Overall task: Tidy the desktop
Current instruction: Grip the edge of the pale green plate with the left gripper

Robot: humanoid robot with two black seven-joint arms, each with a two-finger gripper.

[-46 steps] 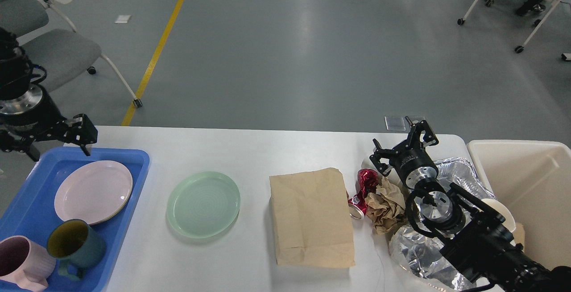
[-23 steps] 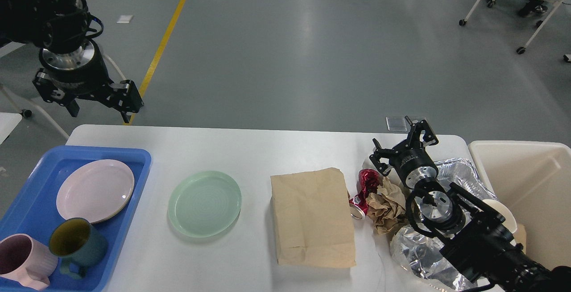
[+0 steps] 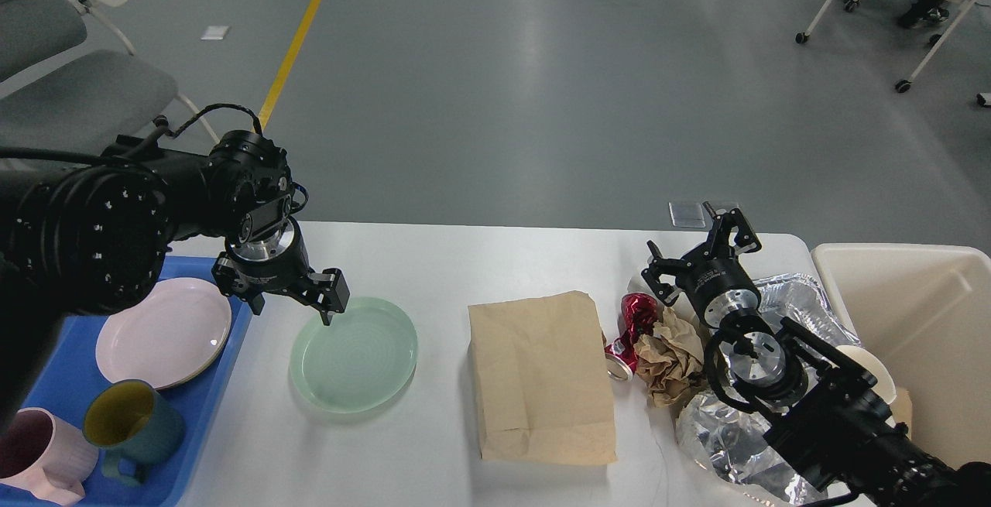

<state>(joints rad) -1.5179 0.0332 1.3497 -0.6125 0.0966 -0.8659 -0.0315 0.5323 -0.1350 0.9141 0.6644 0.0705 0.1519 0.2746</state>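
The white desktop holds a pale green plate, a flat brown paper bag, a crushed red can, a crumpled ball of brown paper and crinkled foil. My left gripper is open and points down just over the green plate's far left rim. My right gripper is open and empty, just beyond the red can and the crumpled paper, over the table's far right part.
A blue tray at the left holds a pink plate, a teal mug and a pink mug. A cream bin stands at the right edge. A foil tray lies under my right arm.
My left arm has swung from above the blue tray's far corner up and then right and down to the green plate's rim. The right arm has not moved.
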